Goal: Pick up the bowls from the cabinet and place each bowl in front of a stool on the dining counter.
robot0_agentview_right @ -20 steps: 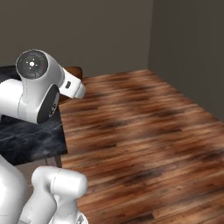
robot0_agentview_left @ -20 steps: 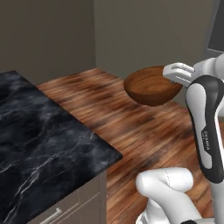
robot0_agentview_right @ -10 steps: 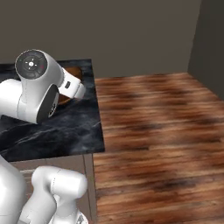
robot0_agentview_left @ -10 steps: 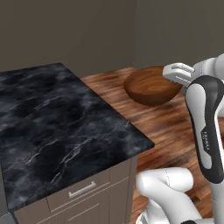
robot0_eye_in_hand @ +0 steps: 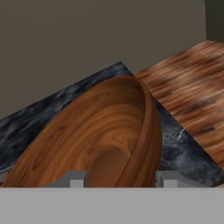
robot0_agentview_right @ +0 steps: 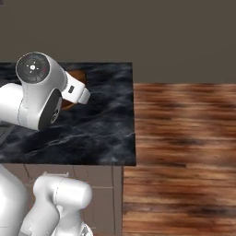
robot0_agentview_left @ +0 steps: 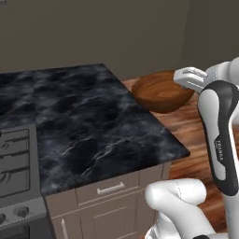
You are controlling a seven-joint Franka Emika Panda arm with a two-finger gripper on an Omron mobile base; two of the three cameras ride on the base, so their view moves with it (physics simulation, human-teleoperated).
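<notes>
The reddish-brown wooden bowl (robot0_agentview_left: 161, 91) hangs in the air by the right end of the dining counter (robot0_agentview_left: 93, 121), a black white-veined marble top. My gripper (robot0_agentview_left: 183, 80) is shut on the bowl's rim, holding it from the right. In the hand view the bowl (robot0_eye_in_hand: 100, 135) is tilted and close, and the gripper (robot0_eye_in_hand: 122, 179) has one fingertip inside the rim and one outside, with the counter's corner (robot0_eye_in_hand: 183, 148) beneath. From the right base view the arm covers most of the bowl (robot0_agentview_right: 77, 76), with the counter (robot0_agentview_right: 106, 124) under it. The cabinet is out of view.
A grey gas stove stands by the counter at the left. A drawer with a short silver handle (robot0_agentview_left: 110, 188) sits below the top. Wooden floor (robot0_agentview_right: 184, 147) lies to the right of the counter, and a grey wall (robot0_agentview_left: 93, 32) stands behind it.
The whole picture has shifted, so the base has moved. The dining counter now takes up much more of both base views and the stove has come in. The bowl stays in the gripper.
</notes>
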